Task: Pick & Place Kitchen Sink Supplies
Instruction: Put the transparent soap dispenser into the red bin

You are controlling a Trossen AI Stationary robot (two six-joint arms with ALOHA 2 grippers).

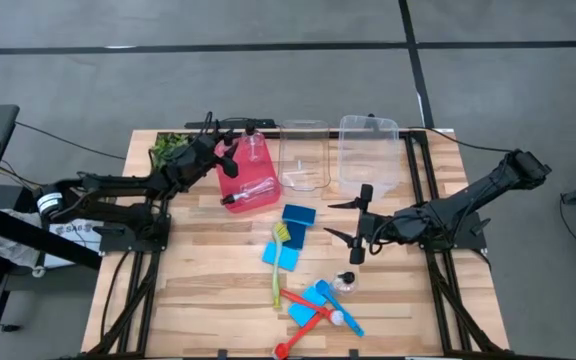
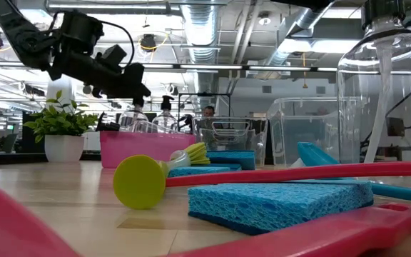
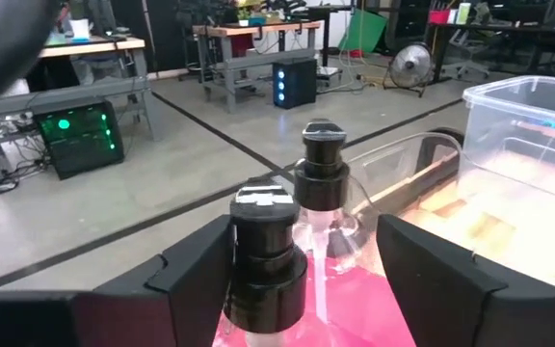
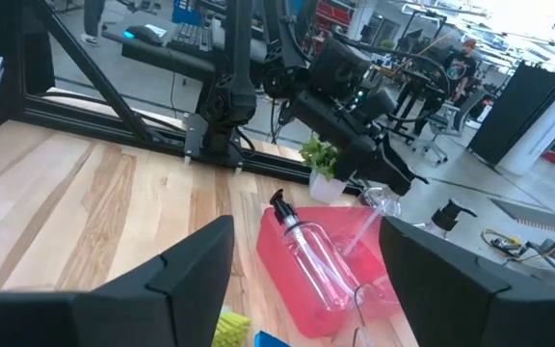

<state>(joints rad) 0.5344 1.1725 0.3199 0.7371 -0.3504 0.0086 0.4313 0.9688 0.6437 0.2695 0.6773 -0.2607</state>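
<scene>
Between the left hand's [image 3: 302, 289] spread fingers (over the red bin [image 1: 230, 186]) stands 1 bottle [image 3: 268, 265].

Grey concrete floor [image 1: 268, 90], exposed ceiling ducts [image 2: 212, 21]

Right gripper [image 4: 306, 275] fingers spread wide, above the wooden table [image 4: 85, 202]. Red bin [image 4: 302, 255] holds a clear pump bottle [image 4: 316, 260] lying flat. Left gripper [image 4: 379, 164] above the bin, possibly gripping a second bottle [image 4: 379, 200]. Plant [image 4: 321, 164] just behind.
</scene>
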